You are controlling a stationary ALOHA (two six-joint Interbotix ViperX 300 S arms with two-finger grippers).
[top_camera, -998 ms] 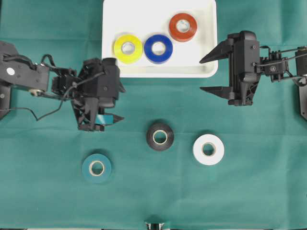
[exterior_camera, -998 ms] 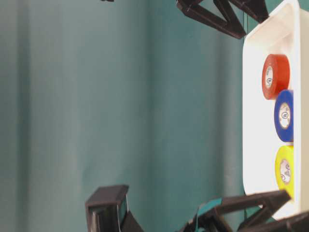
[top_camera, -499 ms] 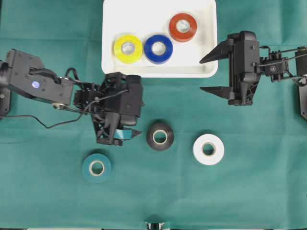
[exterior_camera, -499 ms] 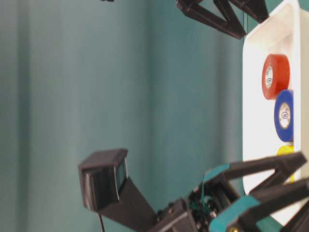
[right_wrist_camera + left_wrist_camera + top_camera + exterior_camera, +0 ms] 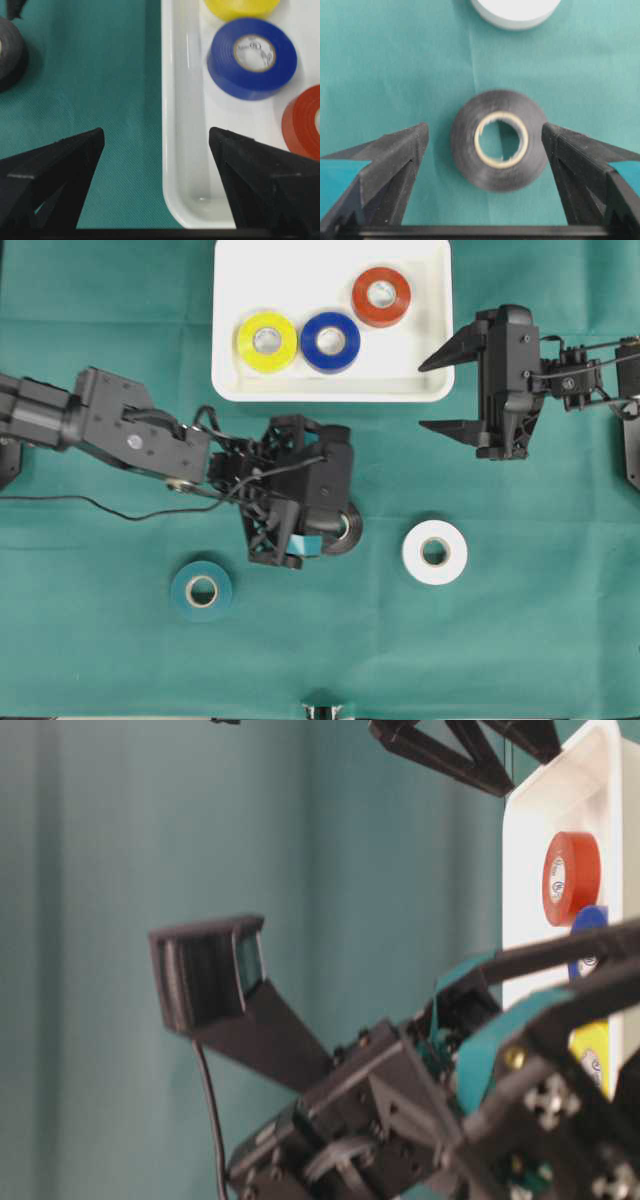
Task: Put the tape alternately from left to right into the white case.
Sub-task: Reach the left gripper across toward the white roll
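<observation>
while both grippers gape, the black tape lies flat, hole up, seemingly untouched between left fingers.

**Black twin arms with teal-taped fingers**

Both arms are matte black, built of boxy housings and open lattice brackets. The left arm shows a small silver disc and pale round marks on its links, and a thin black cable loops beside it. Its fingers are tapered black wedges wrapped partly in teal strips. The right arm carries thin dark cables along its top; its fingers are plain black triangles.
</observation>
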